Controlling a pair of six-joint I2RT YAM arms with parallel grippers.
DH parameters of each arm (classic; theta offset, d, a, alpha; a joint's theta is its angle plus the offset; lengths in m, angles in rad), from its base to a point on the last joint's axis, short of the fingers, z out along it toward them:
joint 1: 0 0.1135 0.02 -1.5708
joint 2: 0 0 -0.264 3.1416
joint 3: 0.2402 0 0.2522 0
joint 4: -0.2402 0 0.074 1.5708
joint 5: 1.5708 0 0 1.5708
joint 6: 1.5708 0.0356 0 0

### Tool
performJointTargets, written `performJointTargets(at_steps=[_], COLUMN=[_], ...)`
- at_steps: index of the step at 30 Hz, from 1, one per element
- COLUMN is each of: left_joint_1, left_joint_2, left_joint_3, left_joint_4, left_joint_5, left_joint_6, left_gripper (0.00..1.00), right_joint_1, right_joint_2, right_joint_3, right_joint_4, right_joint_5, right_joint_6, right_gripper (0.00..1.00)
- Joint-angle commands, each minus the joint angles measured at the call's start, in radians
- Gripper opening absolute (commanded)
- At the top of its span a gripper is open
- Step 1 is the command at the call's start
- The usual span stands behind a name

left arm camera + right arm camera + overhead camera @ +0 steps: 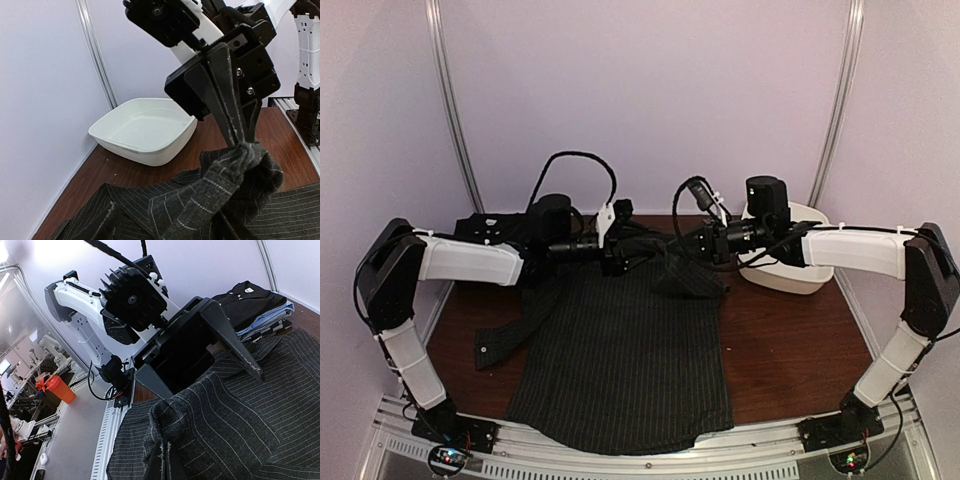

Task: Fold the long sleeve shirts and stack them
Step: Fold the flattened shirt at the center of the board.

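Plainly, the right tool clenches a bunch of the pinstriped shirt; the left tool gapes, released. The hem reaches the near edge of the surface.

There were two arms, the left arm and the right arm. Each carried one pincer, so two in all: the left pincer and the right pincer. One pinstriped shirt was unfolded. One stack of folded garments showed three layers: one black, one pale blue and one striped. There was one white tub and one table. One orange container showed in the background.
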Motion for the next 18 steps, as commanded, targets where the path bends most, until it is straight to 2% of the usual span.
performJointTargets(at_steps=[1, 6, 11, 15, 17, 18], left_joint_1=[0.001, 0.001, 0.001, 0.001, 0.002, 0.001], left_joint_2=[0.022, 0.023, -0.005, -0.031, -0.041, -0.049], left_joint_3=[0.038, 0.053, 0.058, 0.047, 0.044, 0.042], left_joint_4=[0.032, -0.019, -0.084, -0.121, -0.146, -0.154], left_joint_5=[0.052, 0.069, 0.072, 0.088, 0.086, 0.079], left_joint_6=[-0.008, -0.001, -0.009, -0.029, -0.038, -0.046], left_gripper=[0.63, 0.55, 0.34, 0.11, 0.0, 0.0], right_joint_1=[0.005, 0.003, -0.003, -0.002, -0.002, -0.002], right_joint_2=[-0.006, -0.007, -0.009, -0.008, -0.013, -0.017], right_joint_3=[0.007, 0.007, 0.007, 0.004, 0.0, -0.003], right_joint_4=[0.001, -0.007, -0.04, -0.064, -0.065, -0.065], right_joint_5=[-0.012, -0.003, 0.052, 0.119, 0.159, 0.179], right_joint_6=[-0.017, -0.022, -0.046, -0.058, -0.056, -0.055], right_gripper=[0.0, 0.0, 0.0, 0.0, 0.06, 0.07])
